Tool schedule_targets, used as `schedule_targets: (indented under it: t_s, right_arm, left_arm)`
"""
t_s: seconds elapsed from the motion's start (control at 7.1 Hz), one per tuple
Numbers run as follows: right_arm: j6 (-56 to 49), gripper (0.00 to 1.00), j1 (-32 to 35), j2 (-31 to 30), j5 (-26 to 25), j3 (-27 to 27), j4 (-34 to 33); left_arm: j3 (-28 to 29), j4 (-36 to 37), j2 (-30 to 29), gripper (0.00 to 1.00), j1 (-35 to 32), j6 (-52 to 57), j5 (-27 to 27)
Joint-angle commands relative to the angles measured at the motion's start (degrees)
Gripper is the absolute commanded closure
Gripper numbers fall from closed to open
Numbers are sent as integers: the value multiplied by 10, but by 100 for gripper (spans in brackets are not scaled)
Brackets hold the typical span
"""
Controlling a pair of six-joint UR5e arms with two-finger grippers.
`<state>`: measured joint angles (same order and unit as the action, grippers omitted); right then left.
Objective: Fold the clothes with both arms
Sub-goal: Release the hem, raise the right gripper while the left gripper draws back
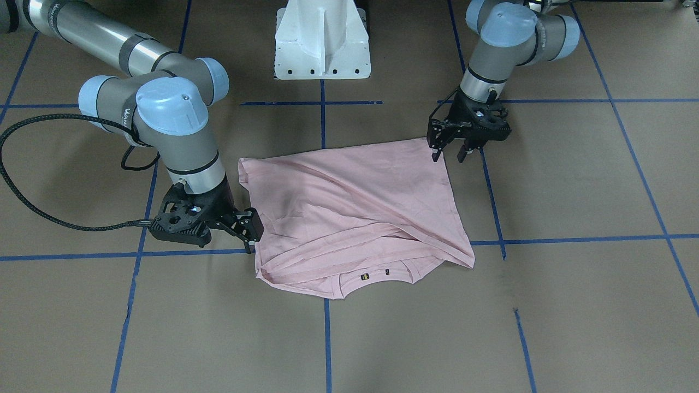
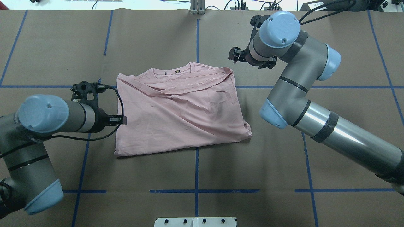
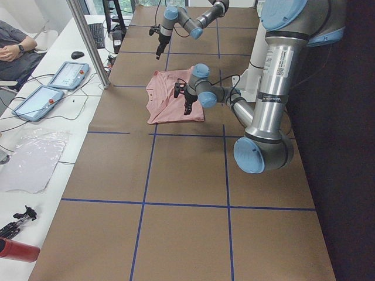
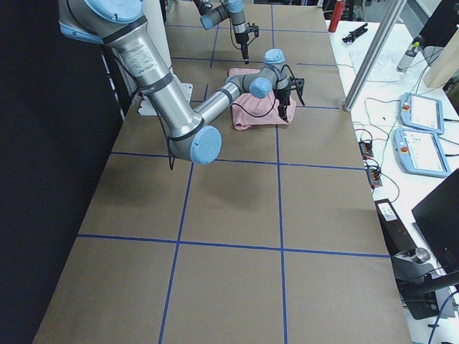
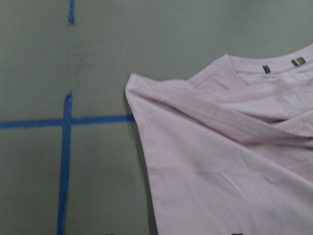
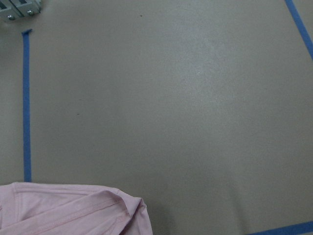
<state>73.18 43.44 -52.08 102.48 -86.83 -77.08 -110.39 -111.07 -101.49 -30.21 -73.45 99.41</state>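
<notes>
The pale pink T-shirt (image 1: 355, 213) lies folded on the brown table, plain side up, with its ribbed collar and small labels (image 2: 172, 72) at the edge far from the robot. No cartoon or lettering shows. My left gripper (image 1: 448, 155) is open and empty, fingers pointing down just over the shirt's near left corner; in the overhead view it sits at the shirt's left edge (image 2: 123, 119). My right gripper (image 1: 252, 232) is open and empty, beside the shirt's far right corner (image 2: 235, 56). The left wrist view shows the collar end of the shirt (image 5: 230, 171); the right wrist view shows one corner (image 6: 63, 210).
The white pedestal base (image 1: 322, 49) stands at the robot's side of the table. Blue tape lines (image 2: 196, 157) form a grid on the brown paper. A side bench holds tablets (image 3: 67, 76) and cables, with a seated person (image 3: 14, 50) beyond it.
</notes>
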Motion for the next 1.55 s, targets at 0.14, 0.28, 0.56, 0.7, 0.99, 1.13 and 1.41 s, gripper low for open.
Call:
schedule_targets:
  t_s: [0.14,0.28,0.56,0.7,0.99,1.13,1.41]
  right_arm:
    - [0,0,-1,-2,-1,-3,-1]
    - [0,0,-1,-3,-2,-3,-1]
    - [-1,0,-1,-9,-2,-4,-1]
    - [-1,0,-1,-11,-2,-4,-1]
    - [-1,0,-1,-13,-4,-4,-1]
    - [-1,0,-1,-14,-4,-7,-1]
    - [-1,0,-1,-17,-5,-7,0]
  left_arm:
    - [4,1,13,40,51,-28,-10]
    - [5,2,13,41,56,-28,-10]
    - [11,4,13,57,67,-28,-10]
    - [9,4,13,96,69,-28,-10]
    - [-8,2,35,100,67,-23,-8]
    - [-33,1,63,100,67,-24,-8]
    - [-38,0,78,100,86,-28,-11]
